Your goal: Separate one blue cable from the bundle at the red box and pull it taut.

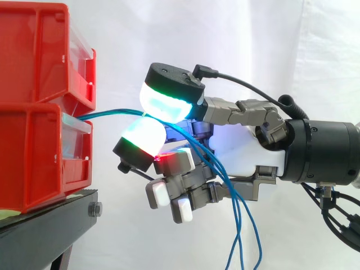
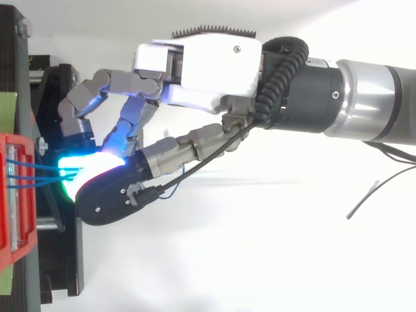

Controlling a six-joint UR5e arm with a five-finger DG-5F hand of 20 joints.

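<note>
The blue cable (image 1: 107,114) is leaving the mouth of the red box (image 1: 34,157) and running straight into the pinch between my two big glowing pads (image 1: 166,104), so I am gripping it there, one pad pressing from above and the other from below, while my remaining fingers (image 1: 169,194) are curling loosely underneath and holding nothing. From above, the bundle (image 2: 36,174) is showing as a few thin parallel strands crossing the short gap from the box to my fingertips, and I cannot tell how many of them I am actually pinching. Behind my pads, the loose strands (image 1: 242,225) are drooping in slack loops past my palm. To do this well, I judge I should be squeezing just firmly enough that the slick, round sheath is not slipping, checking that only one strand is between the pads, then drawing straight away from the box and not sideways, so the line is tightening without dragging its neighbours. The cable is looking thin, smooth and springy; my pads are looking rounded, soft and translucent. The box ahead of my fingertips is hard glossy plastic with a clear front lip, sitting on a black stand (image 1: 50,216) before a white curtain (image 1: 253,45); my hand (image 2: 214,68) is reaching in level.
</note>
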